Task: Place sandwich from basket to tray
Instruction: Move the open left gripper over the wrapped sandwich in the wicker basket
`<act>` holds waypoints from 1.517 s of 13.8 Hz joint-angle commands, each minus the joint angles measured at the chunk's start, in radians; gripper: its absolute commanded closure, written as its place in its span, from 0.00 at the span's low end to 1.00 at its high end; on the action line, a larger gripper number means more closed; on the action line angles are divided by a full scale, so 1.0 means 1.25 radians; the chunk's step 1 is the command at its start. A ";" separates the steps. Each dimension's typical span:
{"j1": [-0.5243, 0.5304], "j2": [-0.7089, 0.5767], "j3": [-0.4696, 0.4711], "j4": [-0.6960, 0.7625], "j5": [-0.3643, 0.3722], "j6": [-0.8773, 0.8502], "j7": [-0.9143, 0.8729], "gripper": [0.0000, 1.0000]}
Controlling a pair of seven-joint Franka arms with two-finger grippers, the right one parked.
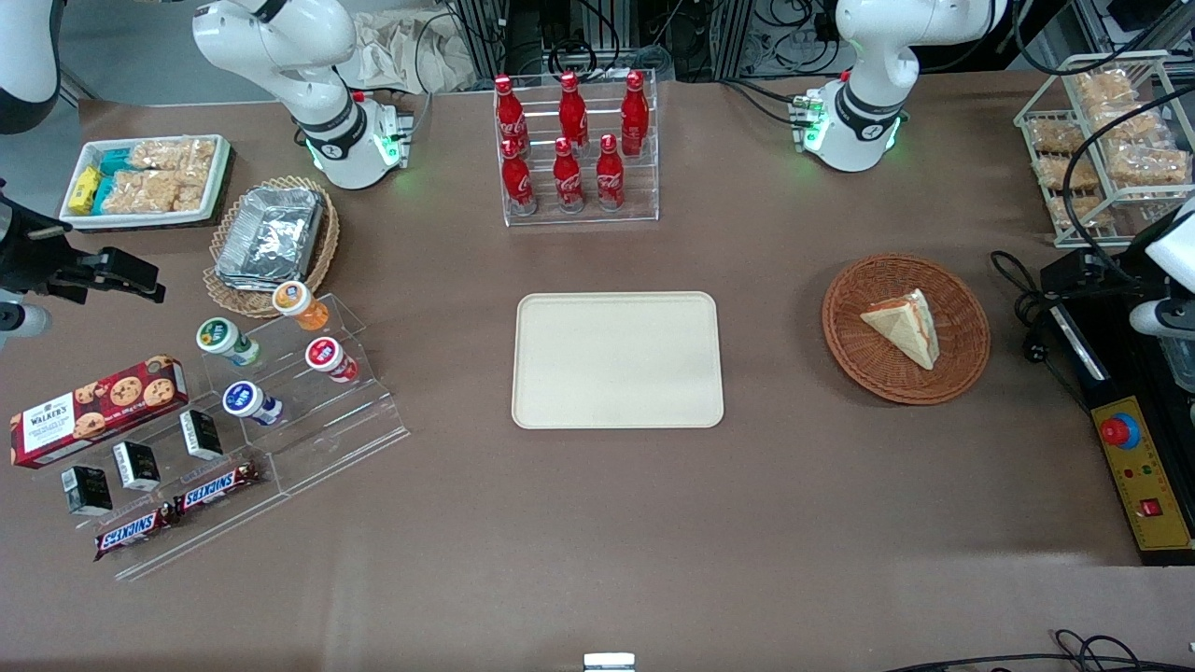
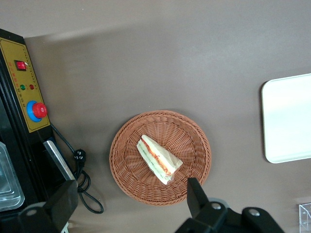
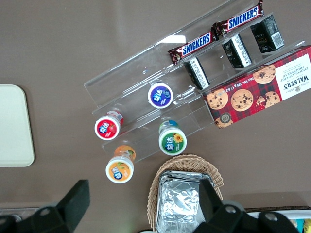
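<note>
Though small, shows pale bread and a red-green stripe: sandwich (image 1: 906, 327) (image 2: 158, 159), lying in basket (image 1: 962, 364) (image 2: 194, 141). Well apart, bare tray (image 1: 617, 360) (image 2: 286, 119). Above basket, gripper (image 2: 129, 196), fingers (image 2: 194, 196) spread.

The gripper (image 2: 129, 206) is held spread above the basket (image 2: 194, 145); bare table (image 1: 775, 373) is seen between basket and tray (image 1: 618, 360).

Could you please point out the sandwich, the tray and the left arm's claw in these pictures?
sandwich (image 1: 904, 326), front view, pale bread face.
tray (image 1: 617, 360), front view, bare middle.
claw (image 2: 129, 199), left wrist view, midway between its open fingertips, above the basket (image 2: 194, 141).
</note>
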State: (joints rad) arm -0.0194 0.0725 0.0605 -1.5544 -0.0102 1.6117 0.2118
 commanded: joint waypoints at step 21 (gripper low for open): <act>0.002 -0.085 0.001 -0.165 -0.009 0.038 -0.166 0.00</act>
State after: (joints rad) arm -0.0150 0.0511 0.0621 -1.6306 -0.0108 1.5928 0.1051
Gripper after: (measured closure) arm 0.000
